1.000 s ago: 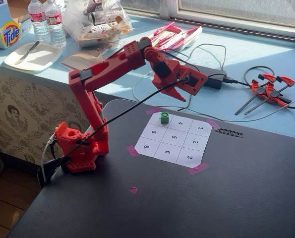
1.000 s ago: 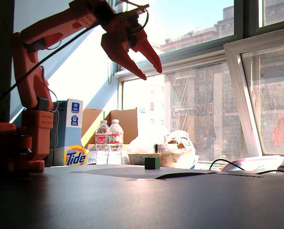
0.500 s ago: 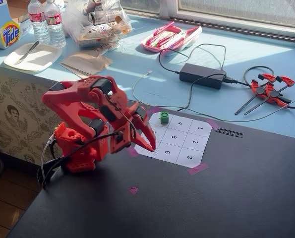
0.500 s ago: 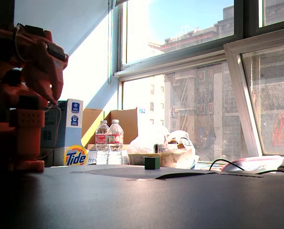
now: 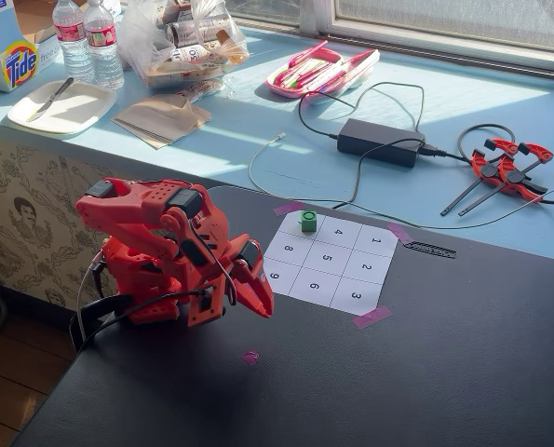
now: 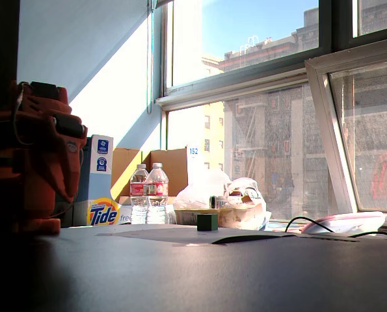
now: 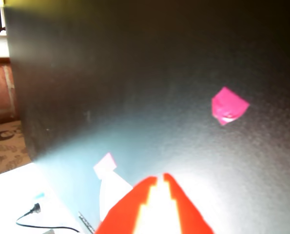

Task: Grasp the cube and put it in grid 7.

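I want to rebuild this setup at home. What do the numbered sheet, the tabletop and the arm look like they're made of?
The numbered sheet looks like plain matte white paper, flat and held down with pink tape at its corners. The tabletop seems a dark, finely textured matte board; material unclear. The arm looks like red 3D-printed plastic, blocky with a dull sheen.

The arm (image 5: 165, 251) is showing as red plastic with a matt, faintly ribbed printed look, and its gripper (image 5: 258, 303) is looking the same. The table (image 5: 425, 372) is appearing as a dark, matt, finely grained top. The sheet (image 5: 328, 265) is reading as flat white paper, held by pink tape (image 5: 371, 318) with a slight sheen. The cube (image 5: 308, 221) is looking like smooth green plastic. The bottles (image 5: 86, 42) are glinting as clear, glossy plastic.
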